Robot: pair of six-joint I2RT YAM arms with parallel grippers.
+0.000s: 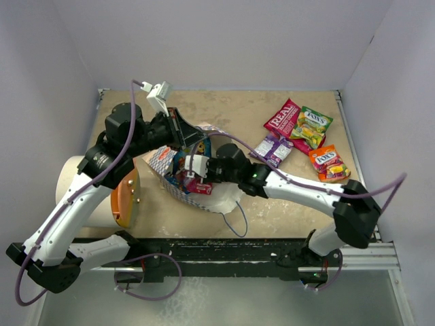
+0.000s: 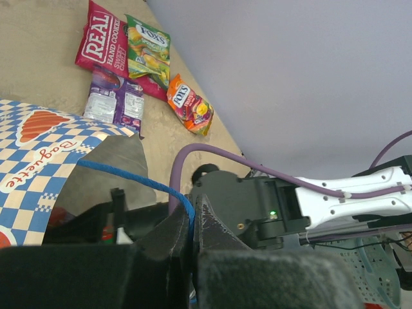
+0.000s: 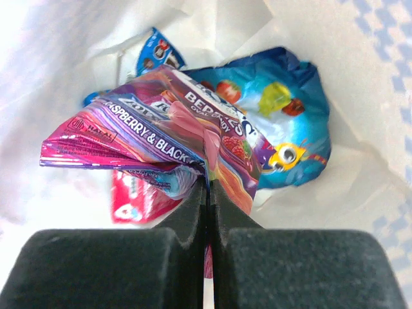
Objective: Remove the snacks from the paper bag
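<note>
The white paper bag (image 1: pixel 165 163) with a blue-and-white checkered band (image 2: pixel 38 167) lies mid-table, mouth open. My left gripper (image 2: pixel 190 215) is shut on its thin blue cord handle (image 2: pixel 129 179). My right gripper (image 3: pixel 209 183) reaches inside the bag and is shut on a purple-pink berry snack packet (image 3: pixel 161 138). A blue packet (image 3: pixel 290 129), a red packet (image 3: pixel 138 196) and a small blue one (image 3: pixel 156 50) lie inside. Outside, at the far right, lie a red packet (image 1: pixel 282 121), a green-yellow packet (image 1: pixel 312 125), a purple packet (image 1: pixel 274 148) and an orange packet (image 1: pixel 327 163).
A white cylinder (image 1: pixel 75 183) with an orange lid (image 1: pixel 126 197) lies at the left, close to the left arm. Grey walls enclose the table on three sides. The black rail (image 1: pixel 224 248) runs along the near edge.
</note>
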